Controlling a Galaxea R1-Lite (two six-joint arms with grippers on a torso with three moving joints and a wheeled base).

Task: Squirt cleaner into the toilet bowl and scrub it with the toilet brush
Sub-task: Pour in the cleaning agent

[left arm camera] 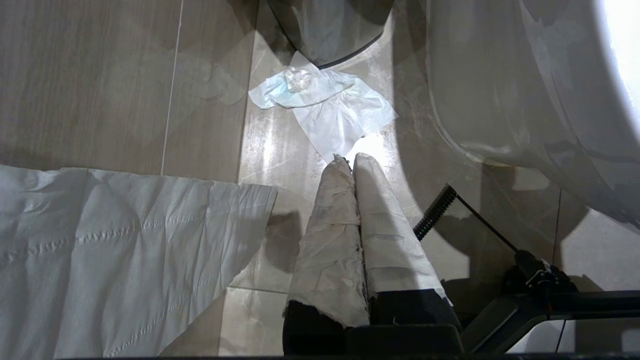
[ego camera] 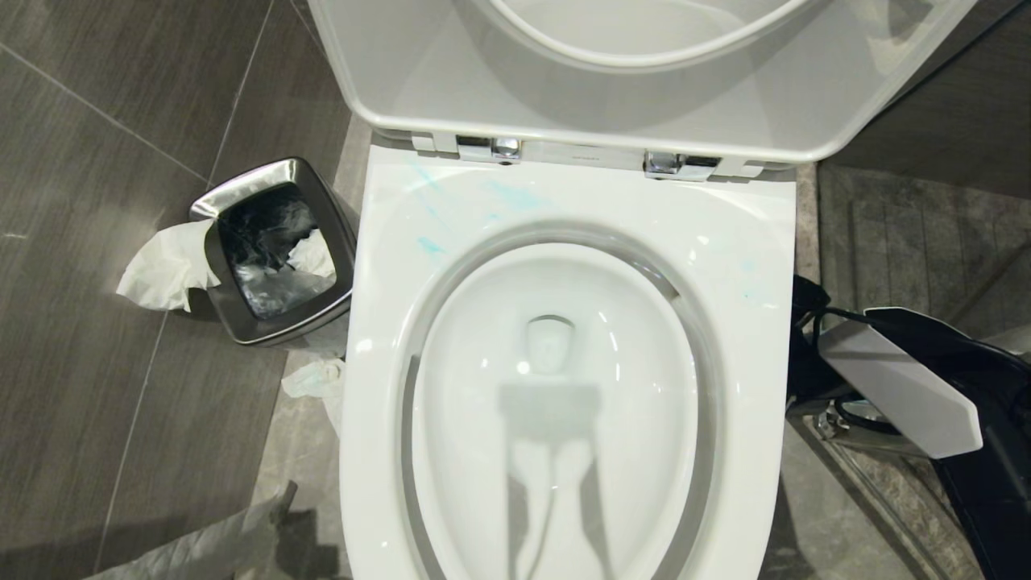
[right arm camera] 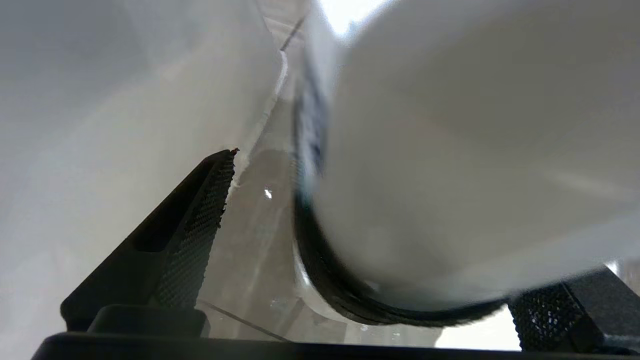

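The toilet bowl (ego camera: 725, 242) fills the middle of the head view, lid up, water untinted. Pale teal streaks of cleaner (ego camera: 431, 244) mark the back left of its rim. The toilet brush shows in no view. My right arm (ego camera: 902, 387) reaches down beside the bowl's right edge. In its wrist view my right gripper (right arm camera: 385, 210) is open, one meshed finger (right arm camera: 200, 225) clear of a blurred round white object with a black band (right arm camera: 450, 150) that sits between the jaws; what it is cannot be told. My left gripper (left arm camera: 350, 159) is shut and empty, its fingers wrapped in white, pointing at the floor.
A square steel bin (ego camera: 274, 250) with tissue hanging out stands left of the toilet. Crumpled tissue (left arm camera: 325, 100) lies on the floor tiles and a large paper sheet (left arm camera: 100, 240) hangs above them. A chrome round fitting (ego camera: 854, 419) sits under the right arm.
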